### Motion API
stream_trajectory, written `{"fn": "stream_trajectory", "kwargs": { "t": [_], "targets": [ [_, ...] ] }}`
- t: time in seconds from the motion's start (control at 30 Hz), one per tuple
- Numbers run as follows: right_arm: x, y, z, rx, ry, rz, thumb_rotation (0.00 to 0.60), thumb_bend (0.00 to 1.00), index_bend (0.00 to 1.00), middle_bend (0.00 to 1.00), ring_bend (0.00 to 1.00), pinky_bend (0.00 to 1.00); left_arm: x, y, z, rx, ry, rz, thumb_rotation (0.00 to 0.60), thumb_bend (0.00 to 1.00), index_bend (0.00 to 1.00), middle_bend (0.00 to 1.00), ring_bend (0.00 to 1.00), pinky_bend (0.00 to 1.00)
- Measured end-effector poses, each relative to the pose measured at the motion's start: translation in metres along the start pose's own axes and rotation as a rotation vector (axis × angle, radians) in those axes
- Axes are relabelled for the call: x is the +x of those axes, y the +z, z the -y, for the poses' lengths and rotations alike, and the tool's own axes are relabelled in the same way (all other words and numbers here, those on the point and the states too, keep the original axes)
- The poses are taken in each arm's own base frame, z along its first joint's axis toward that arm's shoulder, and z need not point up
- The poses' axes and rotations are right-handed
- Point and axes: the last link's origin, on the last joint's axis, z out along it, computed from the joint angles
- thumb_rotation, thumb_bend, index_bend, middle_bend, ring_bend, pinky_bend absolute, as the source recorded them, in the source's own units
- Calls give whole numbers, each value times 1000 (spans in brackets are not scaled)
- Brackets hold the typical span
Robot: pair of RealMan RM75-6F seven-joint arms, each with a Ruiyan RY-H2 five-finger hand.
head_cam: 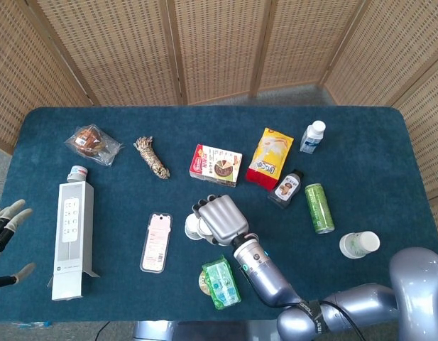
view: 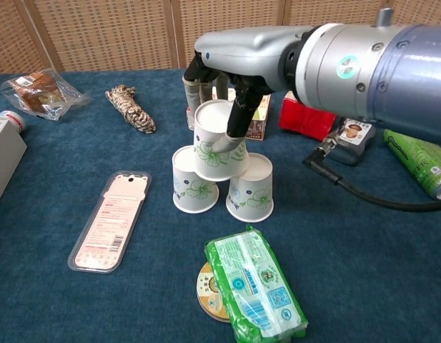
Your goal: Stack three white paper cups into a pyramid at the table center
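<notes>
Starting at the left, the left hand (head_cam: 7, 234) is held idle with fingers spread, well left of the base cups (view: 194, 180). Directly above their gap, the third cup (view: 219, 149) is gripped by the right hand (view: 224, 100), so both rims can support it.

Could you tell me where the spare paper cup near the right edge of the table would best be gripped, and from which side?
The spare cup stands upside down, apart from the green can. I would come from above and close the fingers across its tapered wall near mid-length, since its mouth faces down and the rim looks easily crushed.
</notes>
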Motion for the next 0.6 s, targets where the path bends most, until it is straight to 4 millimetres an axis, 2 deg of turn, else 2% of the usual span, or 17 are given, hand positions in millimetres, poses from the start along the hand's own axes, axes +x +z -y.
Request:
{"fn": "stream_trajectory", "kwargs": {
  "t": [0.33, 0.47, 0.6],
  "targets": [
    [-1, 1, -5, -25, -8, 8, 600, 229, 436, 439, 365, 491, 1, 0, 1, 3, -3, 0, 600, 283, 0, 0, 0, 0],
    [0, -2, -4, -21, 8, 19, 600, 221, 271, 373, 350, 491, 1, 0, 1, 3, -4, -2, 600, 284, 0, 0, 0, 0],
    [2, -3, -2, -8, 21, 19, 600, 195, 150, 280, 323, 491, 1, 0, 1, 3, -3, -1, 600, 284, 0, 0, 0, 0]
  ]
}}
